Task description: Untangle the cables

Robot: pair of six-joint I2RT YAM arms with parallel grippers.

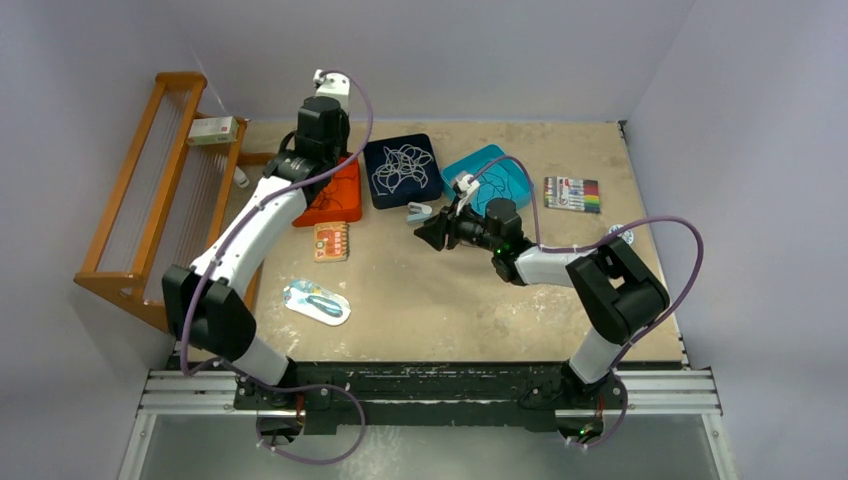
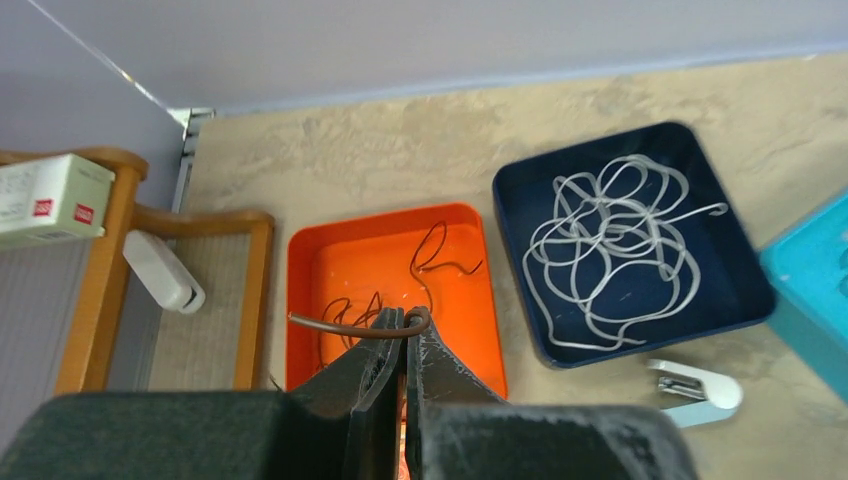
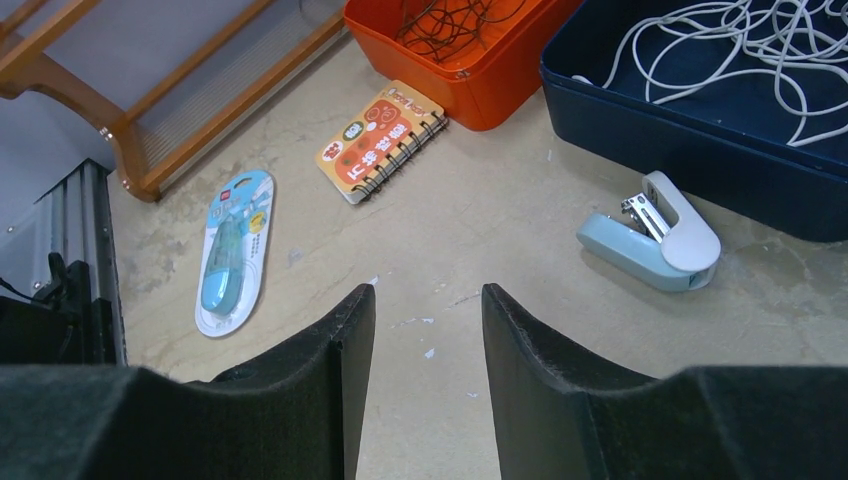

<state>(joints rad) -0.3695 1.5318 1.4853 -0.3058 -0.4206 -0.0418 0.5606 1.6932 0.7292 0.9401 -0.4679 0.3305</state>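
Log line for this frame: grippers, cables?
left gripper: shut on brown cable, over orange tray | right gripper: open, empty, over table near stapler | white cables: tangled in navy tray

A: left arm (image 1: 250,225) status?
B: stretched out to the far side. left gripper (image 2: 405,322) points mostly forward, jaws pressed together on a dark brown cable (image 2: 335,327).
A: right arm (image 1: 555,265)?
B: elbow folded, forearm low and level, pointing left. right gripper (image 3: 428,300) jaws parted, nearly level.
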